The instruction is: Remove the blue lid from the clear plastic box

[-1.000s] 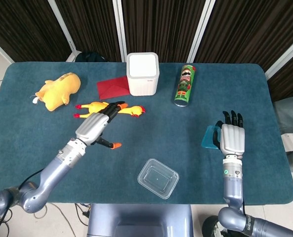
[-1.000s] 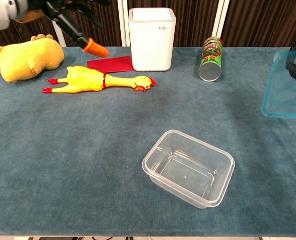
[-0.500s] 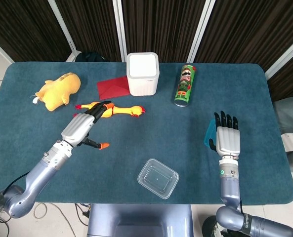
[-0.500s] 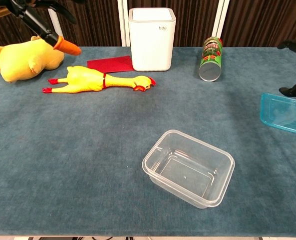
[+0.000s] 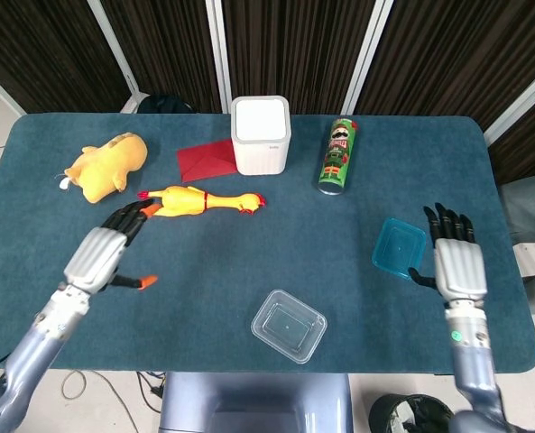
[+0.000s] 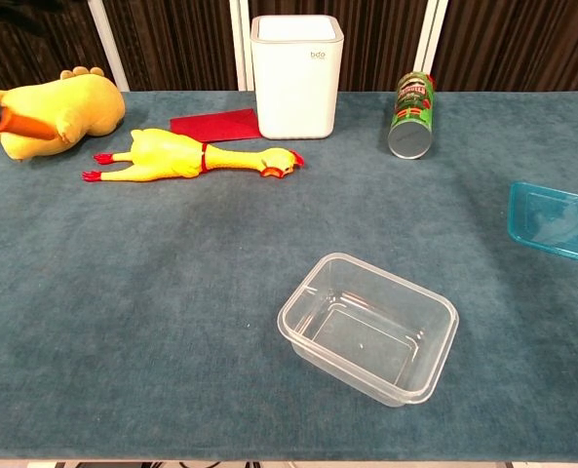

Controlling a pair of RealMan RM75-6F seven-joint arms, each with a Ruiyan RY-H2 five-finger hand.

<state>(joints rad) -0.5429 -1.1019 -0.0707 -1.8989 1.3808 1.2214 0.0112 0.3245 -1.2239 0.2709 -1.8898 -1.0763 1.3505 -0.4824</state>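
Now blue lid lies flat beside open clear box.

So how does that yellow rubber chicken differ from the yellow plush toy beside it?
The yellow rubber chicken is long, thin and glossy, with red feet and comb; the yellow plush toy is rounder, bulkier and soft-looking. The chicken lies stretched flat nearer the table's middle; the plush sits by the left edge. Both are yellow and rest on the blue table.
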